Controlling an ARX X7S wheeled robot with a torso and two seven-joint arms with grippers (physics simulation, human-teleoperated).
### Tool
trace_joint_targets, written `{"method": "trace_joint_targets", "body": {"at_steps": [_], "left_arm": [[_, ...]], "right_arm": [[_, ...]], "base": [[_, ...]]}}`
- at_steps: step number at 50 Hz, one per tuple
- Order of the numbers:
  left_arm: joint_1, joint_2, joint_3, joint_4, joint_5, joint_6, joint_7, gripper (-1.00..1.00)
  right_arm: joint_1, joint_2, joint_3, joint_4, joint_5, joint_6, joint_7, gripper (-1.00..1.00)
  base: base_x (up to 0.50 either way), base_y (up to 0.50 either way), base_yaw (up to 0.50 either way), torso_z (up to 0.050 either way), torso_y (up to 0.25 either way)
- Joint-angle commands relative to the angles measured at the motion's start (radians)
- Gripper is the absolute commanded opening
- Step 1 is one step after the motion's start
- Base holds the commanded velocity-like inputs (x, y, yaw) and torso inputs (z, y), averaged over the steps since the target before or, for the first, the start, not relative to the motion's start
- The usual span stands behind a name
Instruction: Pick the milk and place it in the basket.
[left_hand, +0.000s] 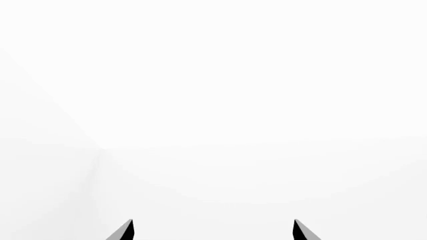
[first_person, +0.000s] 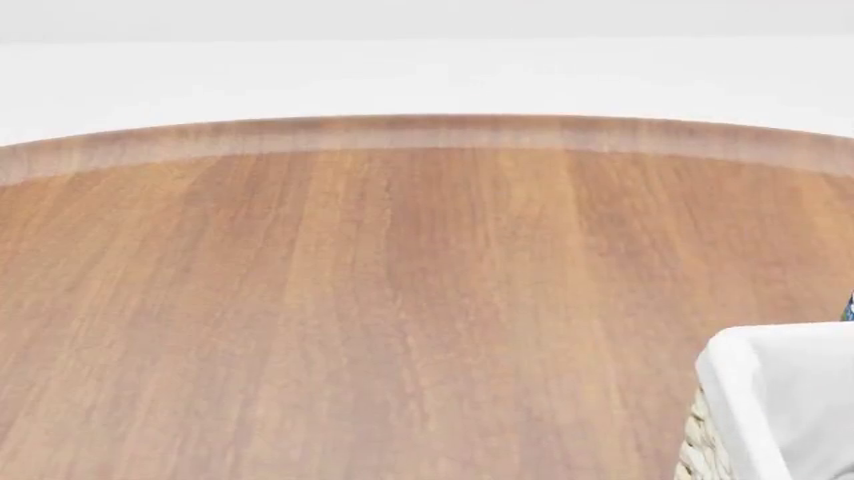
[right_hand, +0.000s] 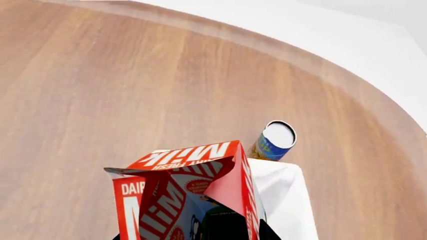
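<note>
The milk (right_hand: 190, 192), a red-topped carton with white "Milk" lettering, fills the near part of the right wrist view. My right gripper (right_hand: 193, 235) is shut on it, its dark fingers showing at both sides of the carton. Just behind the carton lies a white corner of the basket (right_hand: 287, 200), its liner showing. In the head view only a corner of the basket (first_person: 767, 400) appears at the bottom right, with wicker under the white cloth; neither arm shows there. My left gripper (left_hand: 213, 229) is open, with only blank white before it.
The round wooden table (first_person: 374, 300) spreads across the head view, its far edge curving along a white floor. A small blue-and-white can (right_hand: 273, 141) stands just beyond the basket's corner. A blue sliver (first_person: 849, 308) shows at the head view's right edge.
</note>
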Motion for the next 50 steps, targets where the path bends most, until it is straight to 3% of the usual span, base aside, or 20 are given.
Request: {"method": "trace_joint_targets", "body": {"at_steps": [1, 31, 50], "left_arm": [[0.002, -0.001, -0.001, 0.001, 0.001, 0.001, 0.0, 1.0], [-0.015, 0.002, 0.015, -0.003, 0.003, -0.007, 0.0, 1.0], [0.003, 0.006, 0.006, -0.005, 0.008, 0.004, 0.003, 1.0]], "right_arm": [[0.095, -0.042, -0.01, 0.064, -0.053, 0.092, -0.05, -1.0], [-0.022, 0.002, -0.024, 0.101, 0.053, 0.038, 0.069, -1.0], [-0.065, -0.049, -0.046, 0.184, -0.001, -0.028, 0.142, -1.0]], "base": [[0.0, 0.0, 0.0, 0.0, 0.0], [0.0, 0.0, 0.0, 0.0, 0.001], [0.0, 0.0, 0.0, 0.001, 0.001]]}}
